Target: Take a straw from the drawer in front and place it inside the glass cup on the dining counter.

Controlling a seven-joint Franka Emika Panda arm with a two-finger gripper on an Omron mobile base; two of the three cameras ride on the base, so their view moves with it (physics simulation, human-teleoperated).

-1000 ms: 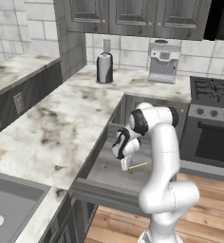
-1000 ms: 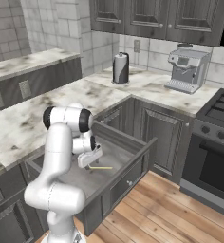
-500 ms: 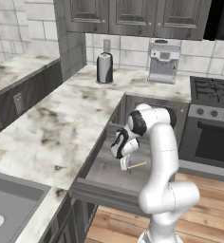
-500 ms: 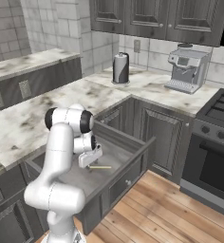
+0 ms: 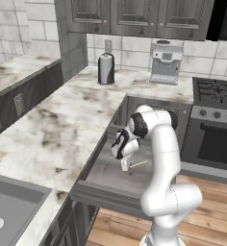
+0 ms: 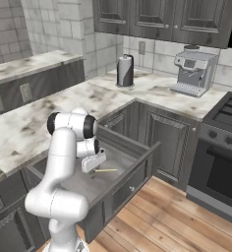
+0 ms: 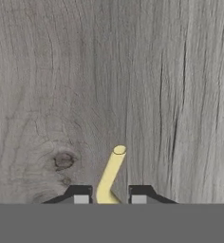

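The drawer (image 5: 108,177) (image 6: 131,183) stands pulled out below the marbled worktop, and its flat grey bottom (image 7: 147,85) shows in the hand view. The thin pale-yellow straw (image 5: 139,164) (image 6: 106,170) (image 7: 112,172) is just lifting off that bottom. My gripper (image 5: 125,166) (image 6: 91,169) (image 7: 110,200) reaches down into the drawer over one end of the straw. Its two fingertips (image 7: 80,195) hold the straw between them. The glass cup and the dining counter are out of view.
A silvery canister (image 5: 106,68) (image 6: 125,70) and a coffee machine (image 5: 166,62) (image 6: 194,74) stand at the back of the worktop. A stove (image 5: 216,98) is to the right, a sink (image 5: 9,211) at the near left. Wooden floor (image 6: 177,221) lies before the drawer.
The jaws have narrowed from wide open to close around the straw. The arm has hardly moved and the straw has moved up a little with it.
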